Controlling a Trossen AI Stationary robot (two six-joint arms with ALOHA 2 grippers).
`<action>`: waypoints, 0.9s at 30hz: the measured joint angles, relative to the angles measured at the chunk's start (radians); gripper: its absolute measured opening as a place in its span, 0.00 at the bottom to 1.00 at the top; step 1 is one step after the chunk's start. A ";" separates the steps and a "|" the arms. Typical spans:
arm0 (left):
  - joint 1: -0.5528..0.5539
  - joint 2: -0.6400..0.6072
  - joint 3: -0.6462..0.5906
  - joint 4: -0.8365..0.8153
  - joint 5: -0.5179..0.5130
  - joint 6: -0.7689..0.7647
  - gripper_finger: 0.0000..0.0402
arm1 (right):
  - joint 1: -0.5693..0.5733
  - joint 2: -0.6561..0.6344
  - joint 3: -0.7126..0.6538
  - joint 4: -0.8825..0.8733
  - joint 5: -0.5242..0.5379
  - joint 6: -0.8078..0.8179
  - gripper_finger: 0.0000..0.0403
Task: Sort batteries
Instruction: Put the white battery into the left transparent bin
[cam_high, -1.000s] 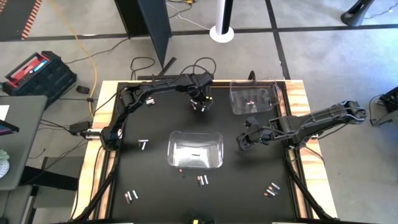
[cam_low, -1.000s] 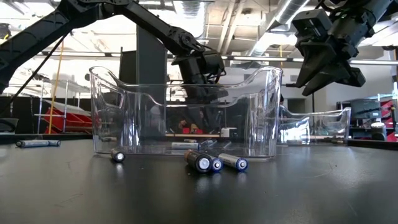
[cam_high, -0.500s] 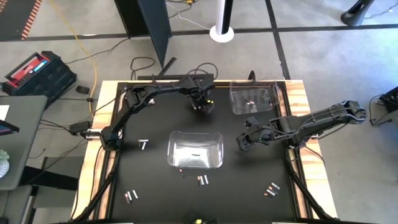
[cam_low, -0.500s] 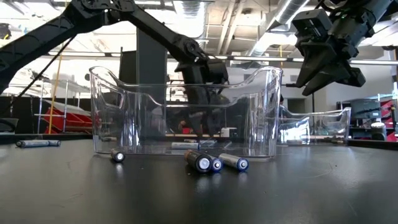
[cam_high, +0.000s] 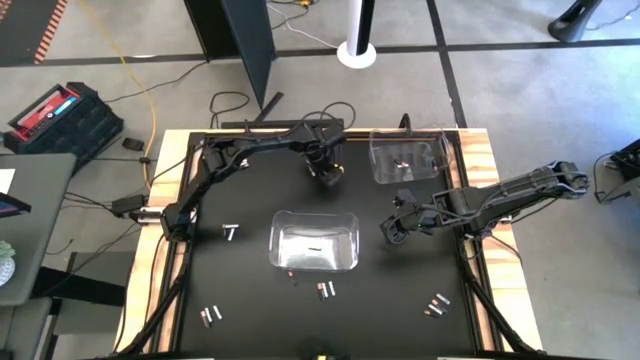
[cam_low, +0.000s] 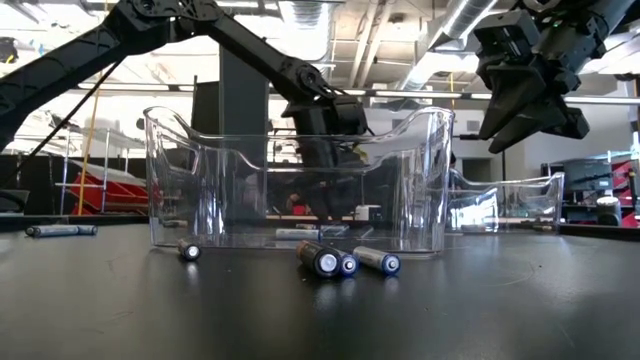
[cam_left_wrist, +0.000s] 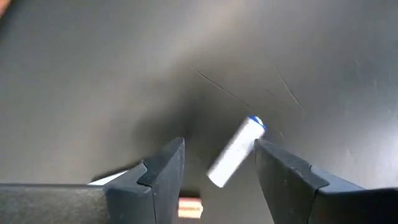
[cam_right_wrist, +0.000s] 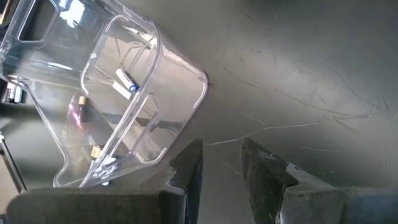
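Slight left end effector (cam_high: 329, 173) shift toward far bin (cam_high: 407, 157); right end effector (cam_high: 391, 228) unmoved.

A silvery-white battery (cam_left_wrist: 235, 151) with a blue tip; black table (cam_high: 250, 200).

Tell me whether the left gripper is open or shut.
Open: the left gripper has its fingers spread around a silvery battery lying on the table.
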 joint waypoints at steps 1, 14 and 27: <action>-0.005 0.000 0.000 -0.006 0.002 0.034 0.47 | 0.000 0.000 0.000 0.000 0.000 -0.001 0.32; -0.025 0.000 0.000 -0.044 -0.039 0.286 0.41 | 0.000 0.000 0.000 0.000 0.000 -0.008 0.32; -0.050 0.014 0.000 -0.045 -0.146 0.343 0.30 | -0.002 0.000 0.000 0.003 0.000 -0.008 0.32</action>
